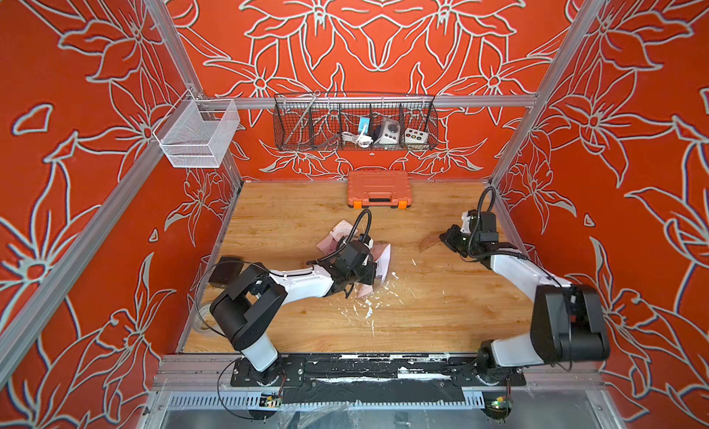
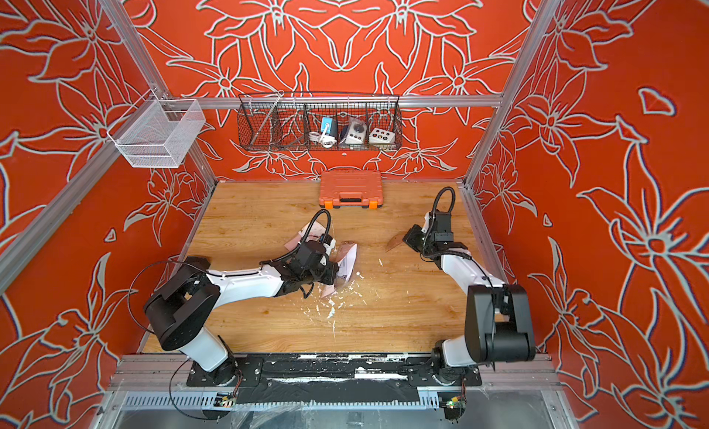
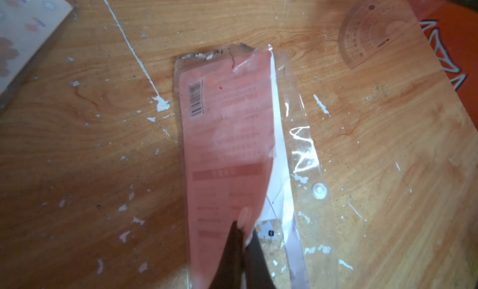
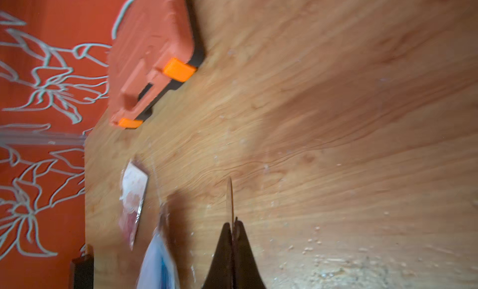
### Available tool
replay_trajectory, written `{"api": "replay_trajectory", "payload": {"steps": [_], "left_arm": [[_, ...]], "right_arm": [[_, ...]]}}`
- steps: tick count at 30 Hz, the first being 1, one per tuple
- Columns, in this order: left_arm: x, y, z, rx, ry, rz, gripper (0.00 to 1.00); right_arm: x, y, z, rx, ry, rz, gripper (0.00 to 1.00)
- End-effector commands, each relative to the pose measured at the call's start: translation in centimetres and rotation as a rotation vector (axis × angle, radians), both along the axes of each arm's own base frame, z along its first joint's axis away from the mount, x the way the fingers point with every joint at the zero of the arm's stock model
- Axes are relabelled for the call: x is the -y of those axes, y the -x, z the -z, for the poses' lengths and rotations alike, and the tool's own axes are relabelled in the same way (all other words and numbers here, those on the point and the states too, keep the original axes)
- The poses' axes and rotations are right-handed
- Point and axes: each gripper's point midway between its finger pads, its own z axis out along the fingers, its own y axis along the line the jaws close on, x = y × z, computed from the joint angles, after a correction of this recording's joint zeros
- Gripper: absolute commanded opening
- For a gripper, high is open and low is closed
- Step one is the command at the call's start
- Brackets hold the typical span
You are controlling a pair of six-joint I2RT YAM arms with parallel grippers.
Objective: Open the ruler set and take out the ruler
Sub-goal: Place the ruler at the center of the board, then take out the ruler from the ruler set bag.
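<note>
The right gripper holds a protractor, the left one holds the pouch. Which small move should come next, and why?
Probably lower the right gripper and set the protractor on the table: it is clamped edge-on, already clear of the pouch that the left gripper grips.

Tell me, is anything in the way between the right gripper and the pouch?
Nothing visible stands between them on the table. But the right gripper is shut on a protractor, and the left gripper pinches the pouch.
</note>
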Motion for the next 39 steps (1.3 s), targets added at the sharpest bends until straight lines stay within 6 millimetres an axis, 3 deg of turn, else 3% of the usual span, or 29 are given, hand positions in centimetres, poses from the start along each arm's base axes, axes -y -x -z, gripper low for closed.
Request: {"api": "replay_trajectory", "payload": {"steps": [1,7,10,13,15,17,19,21,23,26,32,39], "left_arm": [[-0.6,0.4,1.5,-0.044,-0.044,-0.015,0.0],[-0.5,0.4,1.2,-0.038,-0.031,-0.014,0.0],[-0.4,0.4,1.2,-0.038,-0.031,-0.01,0.0],[-0.4,0.5,1.3,-0.043,-0.031,-0.005,0.0],[-0.3,0.5,1.3,-0.044,-0.027,-0.004,0.0],[-0.2,0.6,1.3,-0.043,-0.015,0.001,0.0],[0.1,0.6,1.3,-0.042,-0.003,0.01,0.0],[0.3,0.7,1.3,-0.044,0.005,0.021,0.0],[0.4,0.7,1.3,-0.044,0.008,0.027,0.0],[0.6,0.7,1.3,-0.04,0.01,0.034,0.0],[0.8,0.6,1.2,-0.035,0.021,0.033,0.0],[1.0,0.8,0.7,-0.015,0.02,0.046,0.0]], "right_arm": [[1.5,-2.8,0.3,-0.009,-0.033,0.064,0.0],[1.4,-3.9,2.1,-0.072,-0.073,0.084,0.0],[2.1,-3.0,2.2,-0.092,-0.029,0.101,0.25],[2.7,-1.8,0.6,-0.084,0.019,0.112,0.45],[3.3,-0.7,-0.8,-0.066,0.054,0.129,0.52],[3.1,0.5,-2.7,-0.02,0.062,0.11,0.52],[1.3,1.5,-4.3,0.052,0.013,0.019,0.48],[-2.2,3.0,-5.5,0.131,-0.066,-0.128,0.44],[-6.6,5.3,-5.5,0.152,-0.146,-0.3,0.4],[-11.5,8.6,-4.2,0.124,-0.196,-0.47,0.33],[-16.0,10.8,-1.7,0.093,-0.187,-0.62,0.26],[-18.8,10.8,1.5,0.026,-0.126,-0.702,0.22]]}}
